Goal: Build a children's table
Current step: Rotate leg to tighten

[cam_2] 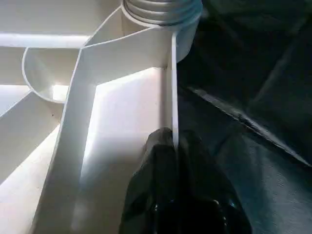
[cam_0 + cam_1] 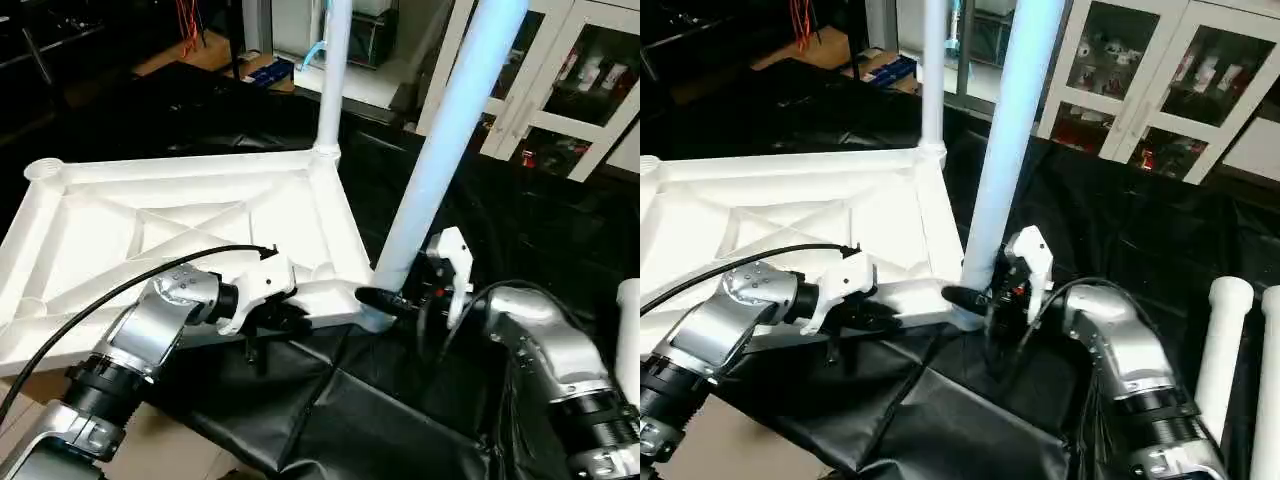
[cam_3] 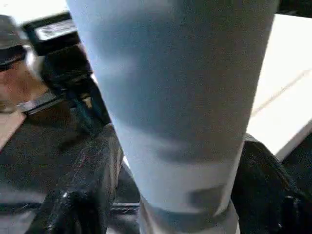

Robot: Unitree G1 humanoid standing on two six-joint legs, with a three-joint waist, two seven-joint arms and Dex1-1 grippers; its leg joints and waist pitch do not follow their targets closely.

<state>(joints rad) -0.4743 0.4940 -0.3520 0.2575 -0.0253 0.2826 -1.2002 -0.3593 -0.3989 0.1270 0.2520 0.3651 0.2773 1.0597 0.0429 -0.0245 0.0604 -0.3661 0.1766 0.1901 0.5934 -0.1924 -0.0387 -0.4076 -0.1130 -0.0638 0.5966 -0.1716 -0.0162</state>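
Left fingers (image 1: 180, 195) clamped on tabletop (image 2: 150, 230) rim, right fingers (image 3: 92, 190) apart astride upright leg (image 2: 440, 150), its long axis vertical in the near corner socket (image 2: 372, 318), right arm nearer.

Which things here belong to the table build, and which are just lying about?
Part of the job:
- tabletop, lying underside up
- near leg, standing in its corner socket
- far leg, standing in the far corner
- spare legs at the robot's right

Just lying about:
- glass-door cabinet
- black sheet under the work
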